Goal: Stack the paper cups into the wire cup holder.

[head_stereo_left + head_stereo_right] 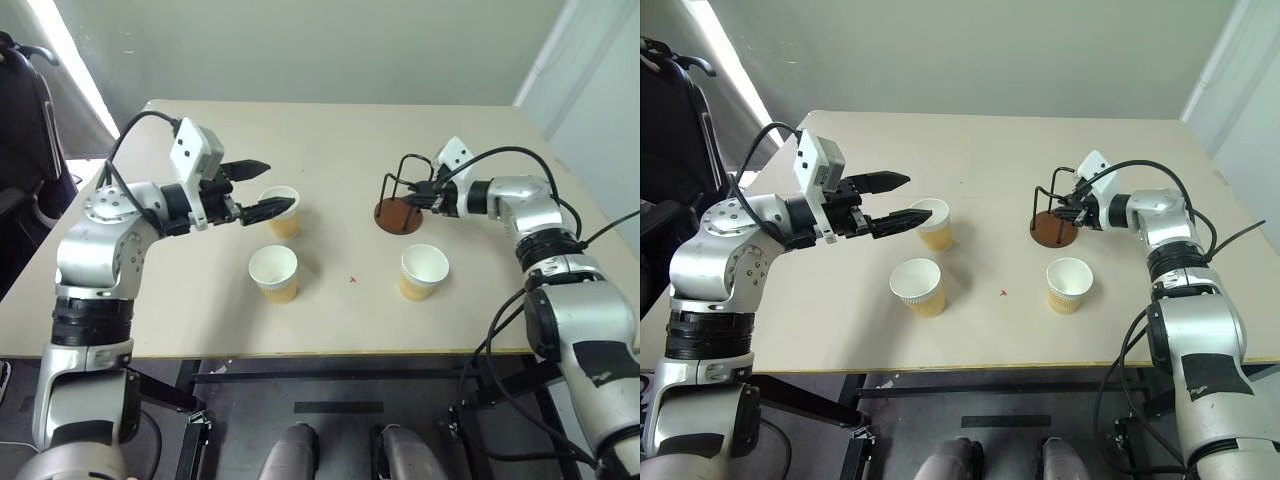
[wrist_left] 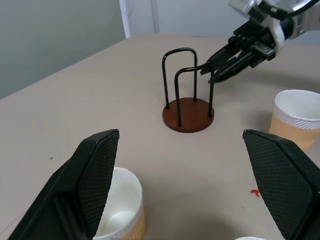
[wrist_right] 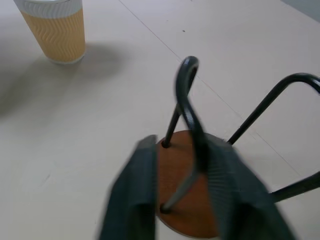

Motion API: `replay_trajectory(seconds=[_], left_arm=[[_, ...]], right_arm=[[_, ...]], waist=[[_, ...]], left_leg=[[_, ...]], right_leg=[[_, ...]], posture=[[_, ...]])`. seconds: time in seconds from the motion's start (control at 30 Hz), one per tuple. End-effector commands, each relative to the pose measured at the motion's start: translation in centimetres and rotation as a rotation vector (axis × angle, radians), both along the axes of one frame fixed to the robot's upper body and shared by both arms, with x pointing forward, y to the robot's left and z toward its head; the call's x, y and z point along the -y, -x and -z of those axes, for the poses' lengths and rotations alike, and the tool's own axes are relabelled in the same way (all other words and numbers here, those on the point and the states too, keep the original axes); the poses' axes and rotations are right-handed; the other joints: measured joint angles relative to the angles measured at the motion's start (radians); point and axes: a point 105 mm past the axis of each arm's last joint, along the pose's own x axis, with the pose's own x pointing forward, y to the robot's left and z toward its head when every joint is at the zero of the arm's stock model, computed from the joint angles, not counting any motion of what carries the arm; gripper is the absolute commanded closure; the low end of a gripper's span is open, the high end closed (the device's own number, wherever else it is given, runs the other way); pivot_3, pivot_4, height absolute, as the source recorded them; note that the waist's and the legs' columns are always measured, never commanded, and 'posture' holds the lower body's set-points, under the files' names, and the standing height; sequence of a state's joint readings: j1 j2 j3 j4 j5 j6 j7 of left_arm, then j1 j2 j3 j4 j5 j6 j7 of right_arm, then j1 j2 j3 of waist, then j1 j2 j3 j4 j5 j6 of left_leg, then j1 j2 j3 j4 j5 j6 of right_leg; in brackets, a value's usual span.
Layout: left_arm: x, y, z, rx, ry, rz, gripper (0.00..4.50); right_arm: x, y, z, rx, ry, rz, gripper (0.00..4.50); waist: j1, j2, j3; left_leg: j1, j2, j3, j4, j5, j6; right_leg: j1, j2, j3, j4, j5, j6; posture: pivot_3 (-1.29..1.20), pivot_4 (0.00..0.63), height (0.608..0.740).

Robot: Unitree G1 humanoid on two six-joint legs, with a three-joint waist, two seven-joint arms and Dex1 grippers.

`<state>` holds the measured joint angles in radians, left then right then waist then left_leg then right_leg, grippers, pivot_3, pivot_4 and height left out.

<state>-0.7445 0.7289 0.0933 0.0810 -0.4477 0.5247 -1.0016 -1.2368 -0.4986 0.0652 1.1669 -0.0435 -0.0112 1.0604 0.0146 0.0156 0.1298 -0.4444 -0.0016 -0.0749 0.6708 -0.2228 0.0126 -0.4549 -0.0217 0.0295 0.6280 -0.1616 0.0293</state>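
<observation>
Three tan paper cups with white insides stand upright on the table: one far left (image 1: 285, 222), one nearer (image 1: 274, 273), one at the right front (image 1: 424, 272). The wire cup holder (image 1: 398, 216), a reddish-brown disc with black wire loops, stands empty behind the right cup. My left gripper (image 1: 278, 185) hangs open and level, its lower finger over the rim of the far left cup, holding nothing. My right gripper (image 3: 183, 145) reaches in from the right and is closing on one upright wire loop of the holder (image 2: 187, 114), a finger on each side of the wire.
The beige table (image 1: 340, 140) ends at a front edge close to the two near cups. A small red mark (image 1: 352, 280) lies between those cups. A dark chair (image 1: 25, 130) stands off the table's left side, a wall behind.
</observation>
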Motion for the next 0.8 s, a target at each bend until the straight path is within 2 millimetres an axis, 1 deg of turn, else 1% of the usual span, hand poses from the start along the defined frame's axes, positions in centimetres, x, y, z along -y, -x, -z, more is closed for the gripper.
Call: replay_trajectory(seconds=[0.03,0.27,0.4,0.5,0.57,0.7,0.8], left_arm=[[0.2,0.1,-1.4,0.058,-0.012,0.012,0.23],[0.5,-0.2,-1.4,0.058,-0.013,0.022,0.23],[0.5,-0.2,-1.3,0.053,-0.015,0.03,0.23],[0.5,-0.2,-1.2,0.044,-0.019,0.041,0.23],[0.6,-0.2,-1.1,0.033,-0.019,0.052,0.23],[0.6,0.4,-0.3,-0.006,-0.046,0.093,0.23],[0.4,1.0,0.1,-0.041,-0.076,0.131,0.23]], right_arm=[[0.2,0.0,-2.5,0.054,-0.014,-0.014,4.49],[0.2,0.3,-2.9,0.04,-0.021,-0.031,4.49],[-0.9,0.9,-4.0,0.037,-0.059,-0.093,4.49],[-2.5,2.1,-5.2,0.04,-0.078,-0.191,4.49],[-3.4,3.2,-5.6,0.048,-0.068,-0.247,4.49],[-4.5,5.4,-5.4,0.048,-0.044,-0.306,4.49],[-4.9,6.8,-5.1,0.042,-0.03,-0.332,4.49]], waist=[[0.0,0.0,0.0],[-0.001,0.0,0.0],[-0.001,0.0,0.0],[-0.002,0.0,0.0],[-0.002,0.0,0.0],[-0.001,0.0,0.0],[-0.002,0.0,0.0]], left_leg=[[0.0,0.0,0.0,0.0,0.0,0.0],[0.0,0.0,0.0,-0.001,0.001,-0.001],[0.0,0.0,0.0,-0.003,0.002,-0.002],[0.0,0.0,0.0,-0.004,0.002,-0.003],[0.0,0.0,0.0,-0.005,0.003,-0.003],[0.0,0.001,-0.001,-0.005,0.004,-0.006],[-0.001,0.001,-0.001,-0.005,0.005,-0.008]], right_leg=[[0.0,0.0,0.0,0.0,0.0,0.0],[-0.001,0.0,0.0,0.0,0.0,0.0],[-0.002,0.0,0.0,0.0,0.0,0.0],[-0.002,0.0,0.0,0.0,0.0,-0.001],[-0.003,0.0,-0.001,0.0,-0.001,-0.002],[-0.002,0.0,-0.002,0.0,-0.001,-0.003],[-0.002,0.0,-0.002,0.0,-0.001,-0.003]], posture=[[0.0,0.15,0.74],[0.0,0.15,0.74],[0.0,0.15,0.74],[0.0,0.15,0.74],[0.0,0.15,0.74],[0.0,0.15,0.74],[0.0,0.15,0.74]])
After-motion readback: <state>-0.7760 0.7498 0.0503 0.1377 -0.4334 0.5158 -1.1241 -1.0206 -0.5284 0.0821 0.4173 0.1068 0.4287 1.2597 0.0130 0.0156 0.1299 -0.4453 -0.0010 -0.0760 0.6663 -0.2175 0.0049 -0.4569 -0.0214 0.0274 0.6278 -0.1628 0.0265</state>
